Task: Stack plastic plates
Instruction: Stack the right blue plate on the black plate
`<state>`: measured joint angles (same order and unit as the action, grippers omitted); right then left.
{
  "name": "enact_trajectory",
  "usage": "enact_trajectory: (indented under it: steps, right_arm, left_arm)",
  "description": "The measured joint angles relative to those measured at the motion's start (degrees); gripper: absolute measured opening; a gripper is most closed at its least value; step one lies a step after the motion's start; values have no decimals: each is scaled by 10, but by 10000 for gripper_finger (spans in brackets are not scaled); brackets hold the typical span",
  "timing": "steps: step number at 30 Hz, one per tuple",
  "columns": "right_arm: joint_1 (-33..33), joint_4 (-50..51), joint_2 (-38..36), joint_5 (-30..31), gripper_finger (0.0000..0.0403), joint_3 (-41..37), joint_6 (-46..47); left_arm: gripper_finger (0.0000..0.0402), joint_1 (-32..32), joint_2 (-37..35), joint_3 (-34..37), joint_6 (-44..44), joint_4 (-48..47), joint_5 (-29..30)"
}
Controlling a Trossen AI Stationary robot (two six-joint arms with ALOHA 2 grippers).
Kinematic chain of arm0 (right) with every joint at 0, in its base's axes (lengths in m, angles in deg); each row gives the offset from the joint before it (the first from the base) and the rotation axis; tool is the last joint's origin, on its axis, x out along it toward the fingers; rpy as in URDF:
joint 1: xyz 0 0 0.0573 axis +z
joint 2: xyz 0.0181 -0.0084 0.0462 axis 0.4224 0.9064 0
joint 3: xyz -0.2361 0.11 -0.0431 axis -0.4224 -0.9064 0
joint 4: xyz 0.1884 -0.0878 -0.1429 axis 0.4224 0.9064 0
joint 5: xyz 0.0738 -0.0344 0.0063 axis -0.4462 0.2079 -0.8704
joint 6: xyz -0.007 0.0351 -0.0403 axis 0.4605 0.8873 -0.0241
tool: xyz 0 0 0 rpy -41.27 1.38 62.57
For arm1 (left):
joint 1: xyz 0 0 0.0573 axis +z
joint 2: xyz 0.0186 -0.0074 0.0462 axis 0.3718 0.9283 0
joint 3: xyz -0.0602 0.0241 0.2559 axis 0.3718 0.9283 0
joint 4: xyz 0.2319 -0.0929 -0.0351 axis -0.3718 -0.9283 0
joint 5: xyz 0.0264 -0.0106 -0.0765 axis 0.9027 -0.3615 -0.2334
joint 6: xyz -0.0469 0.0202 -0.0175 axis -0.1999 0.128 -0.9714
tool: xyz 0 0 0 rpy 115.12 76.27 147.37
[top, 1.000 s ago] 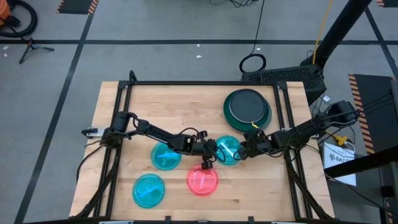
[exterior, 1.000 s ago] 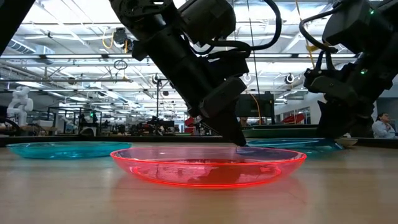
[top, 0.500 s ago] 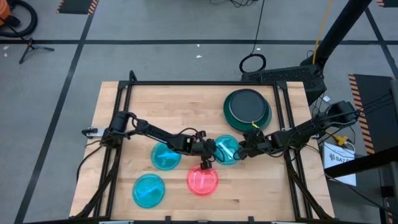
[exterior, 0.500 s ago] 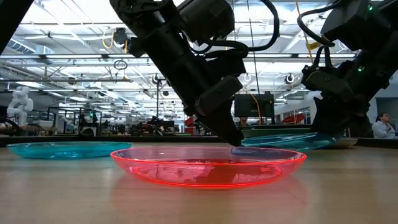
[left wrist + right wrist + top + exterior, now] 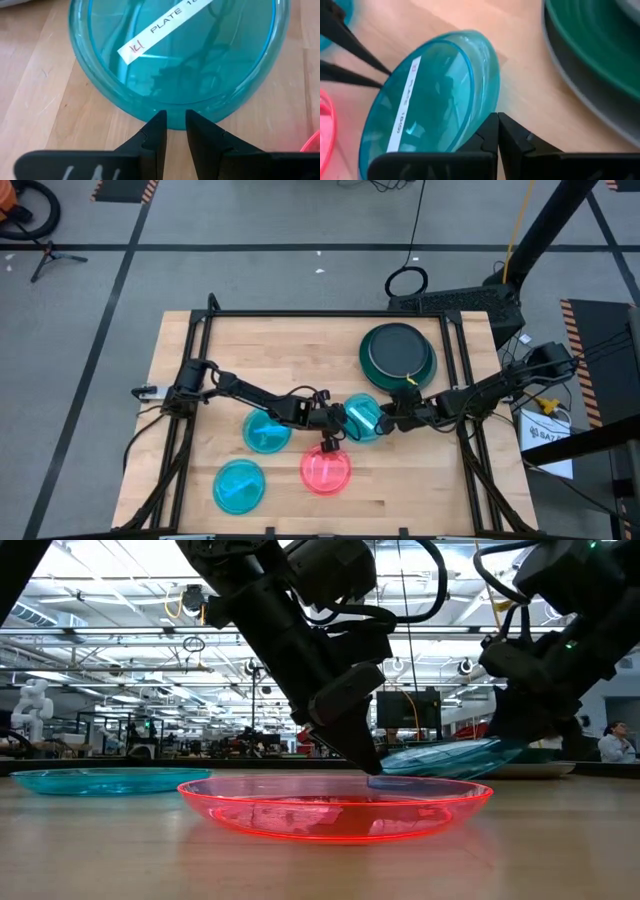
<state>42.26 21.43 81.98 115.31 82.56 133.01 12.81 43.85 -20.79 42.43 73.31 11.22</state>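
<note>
A translucent cyan plate [image 5: 363, 418] with a white tape label sits tilted at the table's middle, between my two grippers. My right gripper [image 5: 497, 116] is shut on its right edge. My left gripper [image 5: 175, 114] is at the opposite, lower edge, its fingers a narrow gap apart. That lower edge rests near the table in the low view, where the plate [image 5: 445, 758] slopes up to the right. Two more cyan plates [image 5: 267, 430] [image 5: 240, 485] and a red-pink plate [image 5: 326, 469] lie flat on the wood. A grey plate [image 5: 398, 350] lies on a dark green one. My right gripper pinches the cyan plate's rim [image 5: 487, 106] between its two fingers, coming from the table's right side. That edge is lifted off the table and the plate tilts down toward the left. My left gripper's fingertips [image 5: 157, 120] stand against the outer side of the plate's low left rim [image 5: 172, 107], coming from the table's left and slanting down; the rim is not between them.
The red-pink plate [image 5: 335, 802] lies just on the near side of both grippers. The grey-on-green stack [image 5: 600, 55] is close to the right gripper on the far-right side. Black frame rails [image 5: 300, 313] run along the table's edges. Bare wood shows at far left.
My right gripper has risen a little and drifted toward the table's left, still shut on the rim. The cyan plate has tipped: its right edge has come up off the table while its left edge has stayed low at my left gripper's fingertips.
</note>
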Motion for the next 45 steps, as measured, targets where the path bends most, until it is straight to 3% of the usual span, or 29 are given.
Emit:
enact_trajectory:
  steps: [11, 20, 29, 34, 39, 45]
  right_arm:
    - [0, -44, 0, 17, 0, 2, -4]
    - [2, -187, 0, -4, 0, 2, -113]
    - [2, -179, 8, -37, 0, 1, -105]
    - [8, -169, 44, -85, 0, 1, -101]
    - [32, -182, 102, -91, 0, 1, -99]
    - [71, -212, 139, -114, 0, 1, -112]
  left_arm:
    - [81, -3, -35, 3, 8, -43, 27]
    - [81, -3, -74, 2, 34, -64, 44]
    - [81, -14, -83, 2, 65, -146, 44]
    - [81, -18, -83, 2, 62, -187, 44]
    - [81, -18, -83, 2, 83, -198, 45]
    - [81, -16, -83, 2, 138, -198, 89]
